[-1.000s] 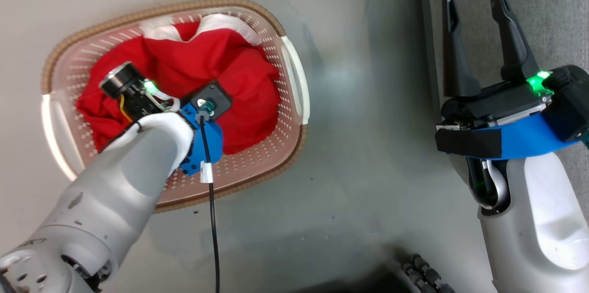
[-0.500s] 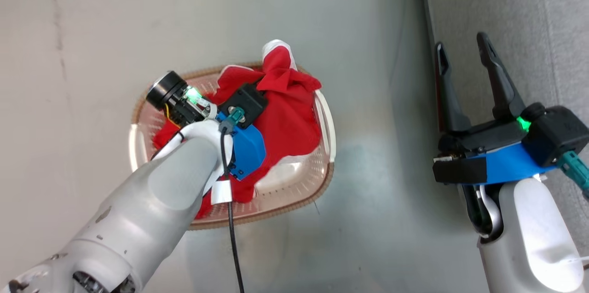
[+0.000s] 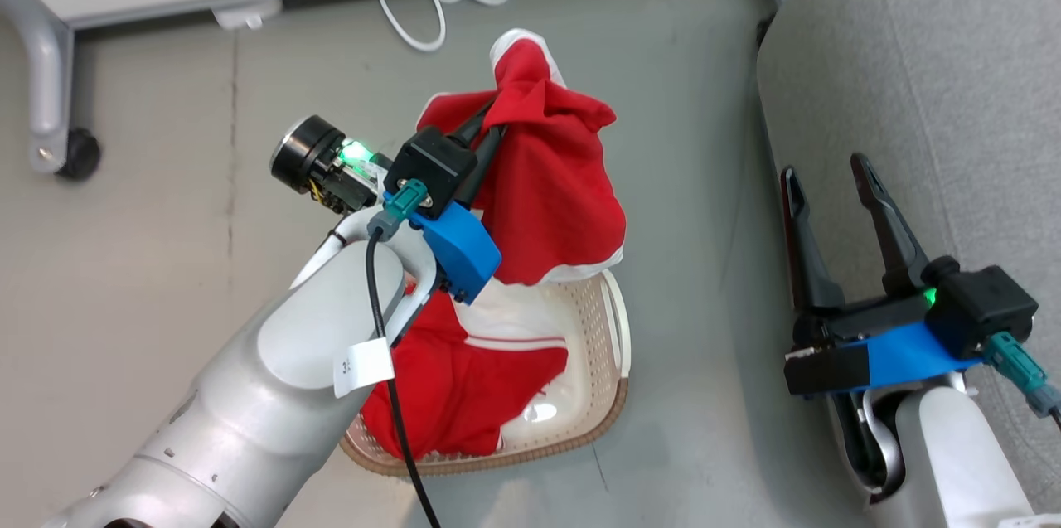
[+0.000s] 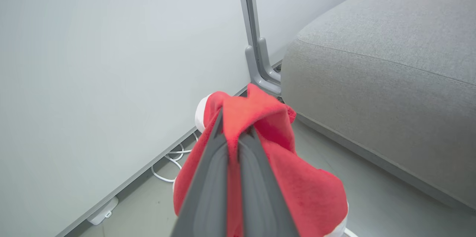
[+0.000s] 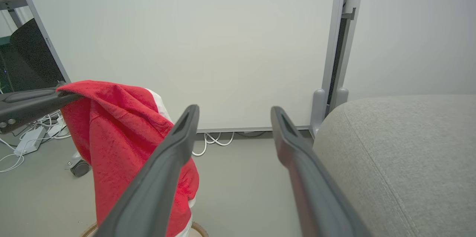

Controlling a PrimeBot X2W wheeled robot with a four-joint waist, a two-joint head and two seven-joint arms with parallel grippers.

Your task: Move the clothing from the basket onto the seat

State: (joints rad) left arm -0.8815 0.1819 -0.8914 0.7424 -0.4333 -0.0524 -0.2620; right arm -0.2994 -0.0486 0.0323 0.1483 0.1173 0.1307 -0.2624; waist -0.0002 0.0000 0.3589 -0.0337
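The left gripper (image 3: 495,112), mid frame, has its jaws clamped on the red clothing (image 3: 555,188), which hangs above the basket (image 3: 595,321) at the lower middle; more clothing (image 3: 464,395) lies inside the basket; the right gripper (image 3: 823,167), lower right, has its jaws wide apart and empty, beside the grey seat (image 3: 953,55).

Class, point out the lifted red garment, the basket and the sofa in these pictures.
lifted red garment (image 3: 555,180): head view, hanging red middle.
basket (image 3: 595,346): head view, perforated right wall.
sofa (image 4: 390,43): left wrist view, top surface.
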